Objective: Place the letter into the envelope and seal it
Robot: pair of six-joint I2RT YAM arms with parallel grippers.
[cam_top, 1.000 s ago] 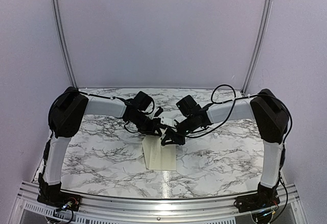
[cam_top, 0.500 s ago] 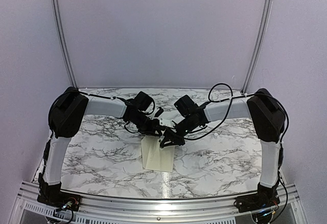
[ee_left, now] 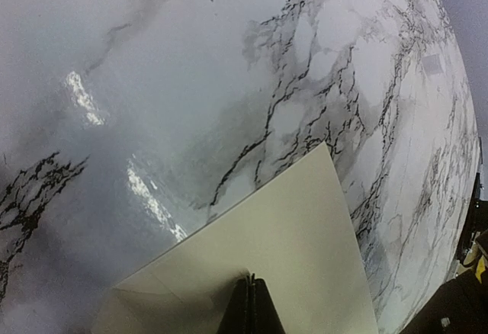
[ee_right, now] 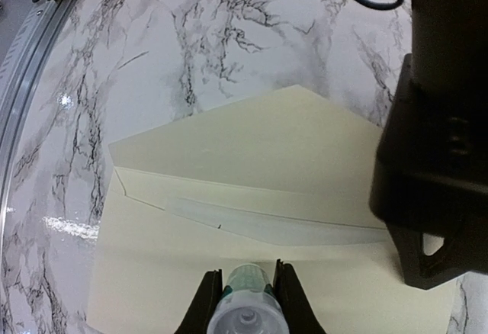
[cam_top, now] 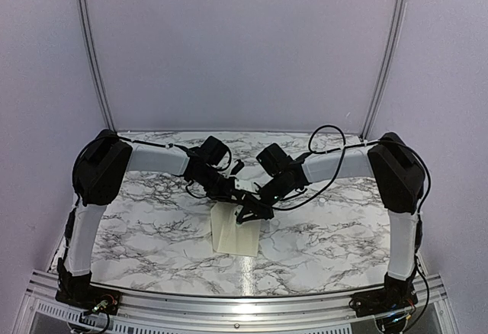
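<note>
The cream envelope (cam_top: pixel 235 231) lies flat on the marble table between my two grippers, flap open. In the right wrist view the flap (ee_right: pixel 252 139) points away from me, and a pale strip of the letter (ee_right: pixel 297 226) shows in the mouth. My right gripper (ee_right: pixel 245 273) is shut on a white-and-green glue tube (ee_right: pixel 246 309), whose tip sits over the envelope body just below the mouth. My left gripper (ee_left: pixel 250 282) is shut, its tips pinched on the envelope (ee_left: pixel 297 227) near one edge. In the top view the left gripper (cam_top: pixel 231 191) and right gripper (cam_top: pixel 255 210) nearly touch.
The marble table (cam_top: pixel 152 219) runs out to both sides of the envelope. A metal rail (cam_top: pixel 244 303) lines the near edge. The left arm's black housing (ee_right: pixel 431 158) hangs close at the right of the right wrist view. A black cable (cam_top: pixel 328 132) loops above the right arm.
The right gripper has shifted slightly to the left, and the envelope has slid left with it. The grips look unchanged.
</note>
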